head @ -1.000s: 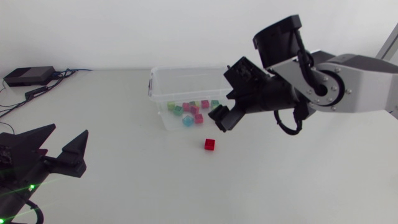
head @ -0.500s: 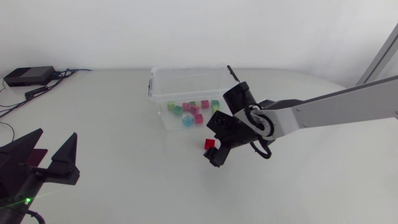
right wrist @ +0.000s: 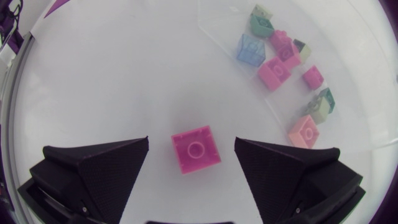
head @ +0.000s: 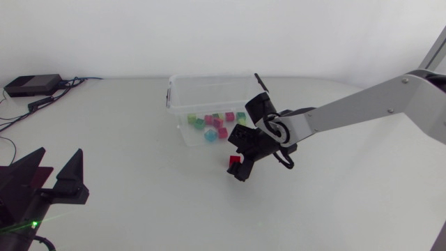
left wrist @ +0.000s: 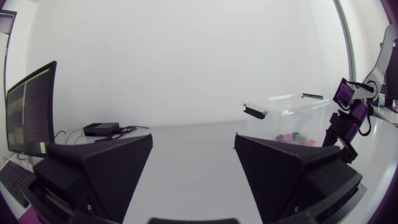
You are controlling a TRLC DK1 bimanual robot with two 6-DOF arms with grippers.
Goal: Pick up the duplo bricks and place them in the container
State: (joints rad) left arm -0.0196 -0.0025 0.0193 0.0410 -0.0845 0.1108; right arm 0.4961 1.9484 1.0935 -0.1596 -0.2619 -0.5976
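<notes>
White bench (head: 139, 209) is carrying one loose red brick (head: 233, 161) just outside the clear container (head: 209, 79). The right tool (head: 242, 164) is straddling it, fingers wide and not touching. The grasp step is in hand; closing squarely, then lifting, likely follows. The left tool (head: 59, 155) is resting wide open, well apart.

The right gripper (right wrist: 191, 142) stands over the red duplo brick (head: 233, 161) with 2 spread fingers (right wrist: 99, 168) leaving bare table (right wrist: 112, 74) on both sides of it, the clear container's (head: 180, 132) near wall rises just beyond, and the left gripper (head: 60, 155) sits well apart across bare table.
</notes>
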